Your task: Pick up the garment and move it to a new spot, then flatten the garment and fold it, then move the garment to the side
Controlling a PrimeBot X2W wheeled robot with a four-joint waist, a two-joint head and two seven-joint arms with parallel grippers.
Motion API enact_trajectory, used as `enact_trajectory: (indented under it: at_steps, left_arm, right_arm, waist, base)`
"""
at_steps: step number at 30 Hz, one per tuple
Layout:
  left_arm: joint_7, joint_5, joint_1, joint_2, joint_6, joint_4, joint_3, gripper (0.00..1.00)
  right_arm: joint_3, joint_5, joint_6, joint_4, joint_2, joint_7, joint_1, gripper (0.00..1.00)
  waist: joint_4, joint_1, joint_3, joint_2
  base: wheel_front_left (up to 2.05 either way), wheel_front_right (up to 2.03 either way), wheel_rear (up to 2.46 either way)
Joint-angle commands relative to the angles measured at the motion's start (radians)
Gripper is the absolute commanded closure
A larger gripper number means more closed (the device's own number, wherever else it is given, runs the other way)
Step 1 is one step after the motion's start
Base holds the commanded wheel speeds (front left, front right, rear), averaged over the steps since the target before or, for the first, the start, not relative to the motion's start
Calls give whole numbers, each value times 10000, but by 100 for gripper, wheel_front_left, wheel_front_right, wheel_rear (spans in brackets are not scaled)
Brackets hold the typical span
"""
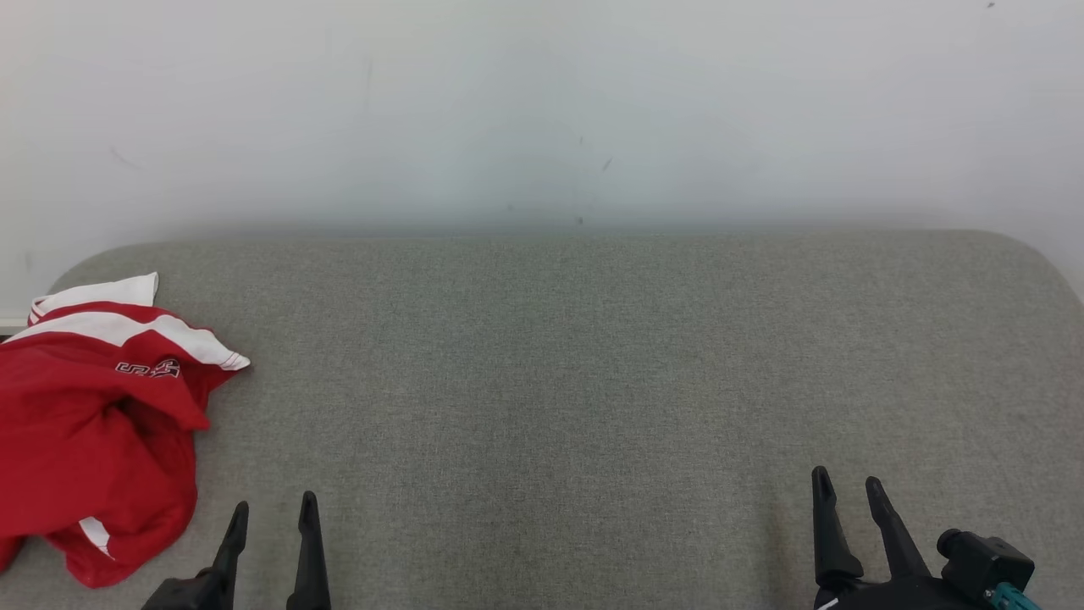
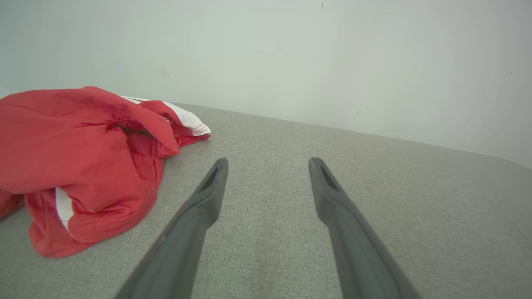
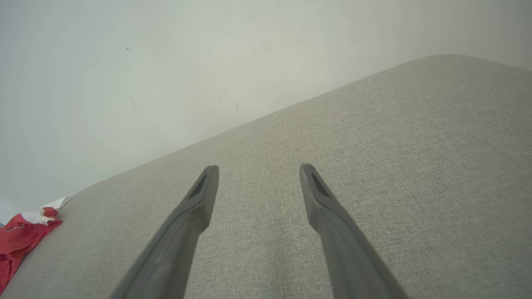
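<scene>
Right now your crumpled red garment with white bands (image 1: 93, 424) lies bunched at the left edge of the grey fabric-covered worktop (image 1: 593, 381), reaching from near the far left corner most of the way towards the near edge. In the head view part of it runs past the picture's left side. A white-banded flap points towards the worktop's middle, and some small lettering sits on the red just below that band. Your left gripper (image 1: 275, 501) is by the near edge, just beside the garment's near end and on the side towards the worktop's middle, with a strip of grey cloth between the two, so they are not touching. Its jaws are spread wide, and in the left wrist view bare grey fabric shows between its fingers (image 2: 208, 195) while the garment lies off to the left of them. Your right gripper (image 1: 845, 476) is over the near right part of the worktop, well apart from the garment, and its jaws are spread wide too, over bare fabric. A pale plain wall (image 1: 542, 110) rises behind the far edge.
</scene>
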Motion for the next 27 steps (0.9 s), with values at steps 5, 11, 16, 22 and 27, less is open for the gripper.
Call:
enact_trajectory:
  at_steps: [5,11,16,22,27]
  left_arm:
    - [-194,456,95,-34,-204,43,20,0]
    - [-332,862,159,-147,-321,30,146,0]
    - [-456,1125,214,-275,-429,129,335,0]
    - [-553,1284,249,-411,-678,292,566,0]
    - [-658,1464,261,-510,-960,436,829,0]
  right_arm:
    - [31,-556,-16,27,-17,-162,-149,0]
    - [90,-981,-16,146,-18,-273,-178,0]
    - [89,-1288,-17,248,-18,-369,-188,0]
    - [134,-1465,-18,416,-18,-455,-208,0]
    - [278,-1593,-19,592,-18,-536,-224,0]
  waist:
    - [16,0,-42,0]
    - [14,0,-73,0]
    - [13,0,-95,0]
    - [31,0,-123,0]
    - [56,-1,-156,0]
  base:
    - [0,0,0]
    - [0,0,0]
    - [0,0,0]
    - [0,0,0]
    - [0,0,0]
